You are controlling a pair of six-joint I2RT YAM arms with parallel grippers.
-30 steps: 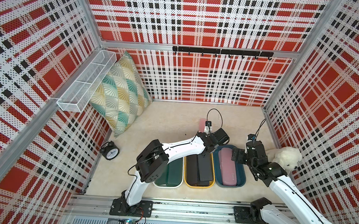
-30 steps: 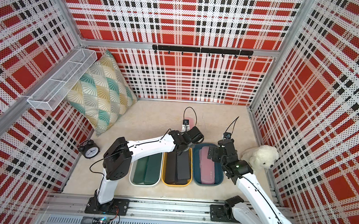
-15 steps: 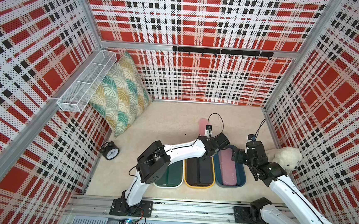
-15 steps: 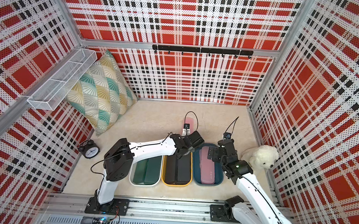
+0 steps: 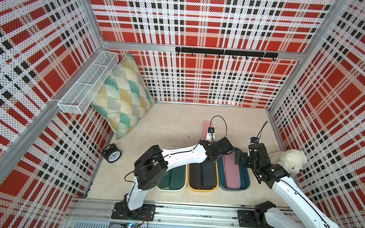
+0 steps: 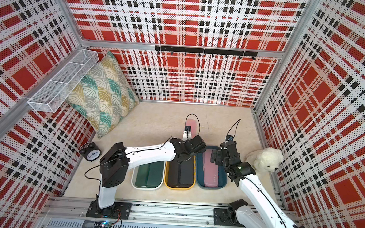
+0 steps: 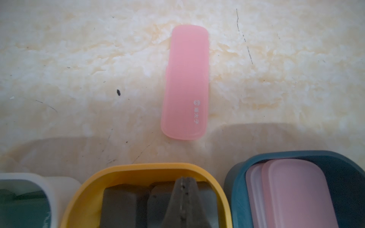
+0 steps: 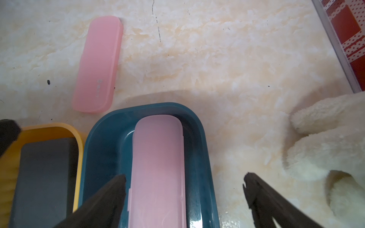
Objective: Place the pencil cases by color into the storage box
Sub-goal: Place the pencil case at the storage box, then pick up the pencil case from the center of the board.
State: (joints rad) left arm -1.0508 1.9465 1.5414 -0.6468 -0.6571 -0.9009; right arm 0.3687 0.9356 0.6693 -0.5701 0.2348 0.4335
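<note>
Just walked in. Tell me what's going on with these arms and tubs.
Two robot arms are sorting pencil cases by color into three tubs. The green cases lie in the white tub, the black cases in the yellow tub, and the pink cases in the blue tub. One loose pink case lies on the table beyond the tubs. The left gripper is shut and empty over the yellow tub's far end. The right gripper hangs open at the blue tub's edge, holding nothing.
</note>
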